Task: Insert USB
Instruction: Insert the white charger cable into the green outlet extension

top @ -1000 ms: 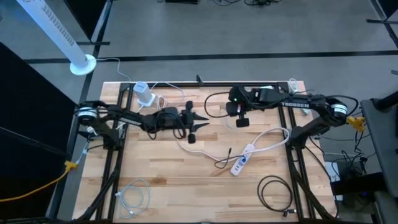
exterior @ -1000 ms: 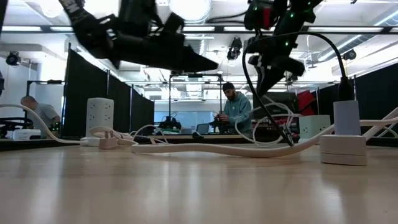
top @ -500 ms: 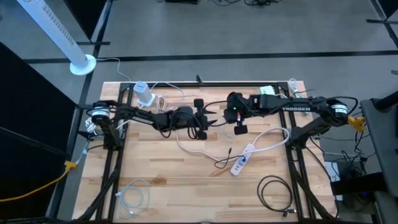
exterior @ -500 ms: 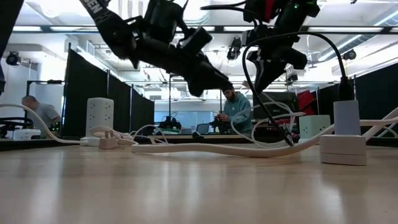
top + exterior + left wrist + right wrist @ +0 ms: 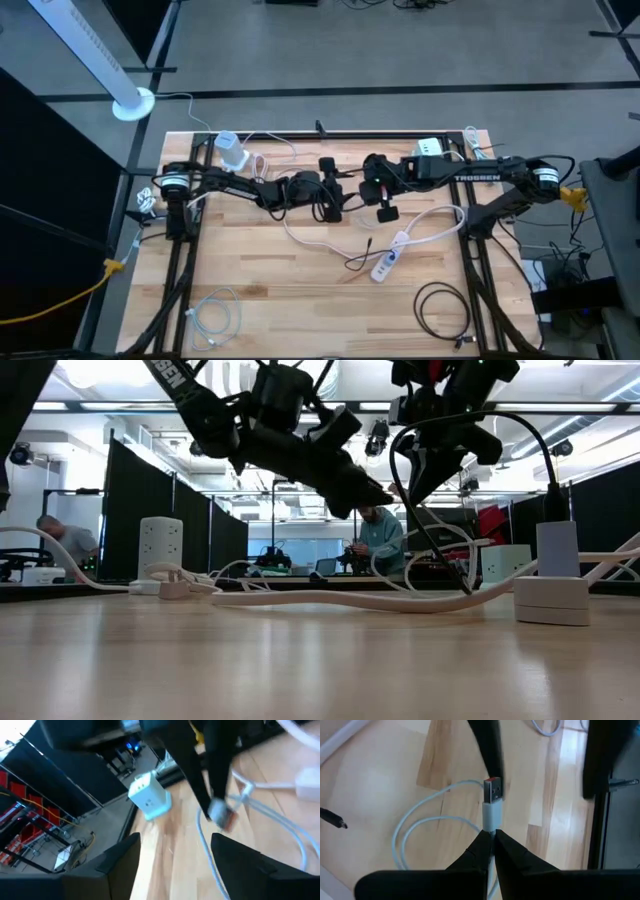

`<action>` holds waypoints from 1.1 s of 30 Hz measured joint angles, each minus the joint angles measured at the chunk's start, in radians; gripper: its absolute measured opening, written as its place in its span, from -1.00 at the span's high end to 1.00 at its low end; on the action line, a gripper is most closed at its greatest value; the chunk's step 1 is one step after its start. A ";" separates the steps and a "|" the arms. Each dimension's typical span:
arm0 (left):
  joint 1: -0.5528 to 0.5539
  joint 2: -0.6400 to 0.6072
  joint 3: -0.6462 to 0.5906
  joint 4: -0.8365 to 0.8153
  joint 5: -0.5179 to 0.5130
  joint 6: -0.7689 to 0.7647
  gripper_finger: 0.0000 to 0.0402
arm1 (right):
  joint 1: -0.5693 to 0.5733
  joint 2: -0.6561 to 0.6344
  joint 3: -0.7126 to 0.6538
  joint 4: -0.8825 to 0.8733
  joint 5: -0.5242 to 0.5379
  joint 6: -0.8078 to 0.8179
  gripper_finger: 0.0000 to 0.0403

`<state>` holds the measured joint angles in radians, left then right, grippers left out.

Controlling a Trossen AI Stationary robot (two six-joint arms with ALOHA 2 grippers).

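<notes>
A white USB plug (image 5: 491, 800) with a red-lined metal end is held up over the middle of the table. My right gripper (image 5: 491, 836) is shut on it, and its white cable (image 5: 420, 825) loops down onto the wood. My left gripper (image 5: 175, 842) reaches in from the table's left and stands open. Its fingers are just short of the plug (image 5: 220, 815) and touch nothing. In the high view the two grippers face each other, left (image 5: 345, 195) and right (image 5: 378, 200). A white charger block (image 5: 150, 795) stands at the far right. My right gripper pinches the plug's white body at its cable end (image 5: 490, 827) between its two fingertips. The fingers slant down from the table's right. The metal end (image 5: 493, 789) sticks out beyond them, clear of the table. The cable hangs slack below.
A white power strip (image 5: 390, 255) with its thick cord lies near the table's middle right. Another white charger (image 5: 232, 150) sits at the far left. A coiled black cable (image 5: 443, 305) lies at the near right and a coiled white cable (image 5: 215, 318) at the near left.
My left gripper has moved toward the table's right, up close to the plug. It has rolled about its own axis and opened wider. My right gripper has shifted a little toward the table's near side with the plug, still shut on it.
</notes>
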<state>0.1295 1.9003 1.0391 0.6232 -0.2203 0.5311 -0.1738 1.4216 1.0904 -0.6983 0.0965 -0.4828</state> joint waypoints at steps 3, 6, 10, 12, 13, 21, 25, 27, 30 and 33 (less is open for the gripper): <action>-0.001 0.007 0.004 -0.014 0.008 -0.015 -0.02 | 0.006 0.000 0.000 0.002 -0.001 0.000 0.99; -0.009 0.015 0.014 -0.013 0.023 -0.017 0.08 | 0.004 0.000 0.000 0.002 0.001 0.012 0.99; -0.045 0.016 0.015 -0.056 0.026 -0.017 0.20 | 0.001 0.000 0.000 -0.010 0.031 0.017 0.99; -0.060 0.016 0.014 -0.051 0.028 -0.017 0.24 | 0.001 0.000 0.000 -0.008 0.032 0.009 0.99; -0.064 0.015 0.014 -0.037 0.027 -0.017 0.27 | 0.001 0.000 0.000 -0.006 0.032 -0.001 0.99; -0.040 0.013 0.026 -0.003 0.023 0.012 0.39 | 0.001 0.000 0.000 0.011 0.033 -0.017 0.99; -0.024 0.013 0.036 0.000 0.037 0.042 0.42 | -0.001 0.000 0.000 0.037 0.036 -0.032 0.99; -0.017 0.013 0.048 0.007 0.094 0.062 0.45 | -0.004 0.000 0.000 0.055 0.035 -0.041 0.99; -0.001 0.018 0.071 -0.018 0.146 0.059 0.59 | -0.008 -0.001 0.000 0.069 0.039 -0.042 0.99; 0.017 0.019 0.089 -0.071 0.157 0.055 0.89 | -0.011 -0.003 -0.002 0.081 0.045 -0.046 0.99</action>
<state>0.1463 1.9190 1.1277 0.5527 -0.0635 0.5865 -0.1851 1.4189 1.0885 -0.6171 0.1415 -0.5285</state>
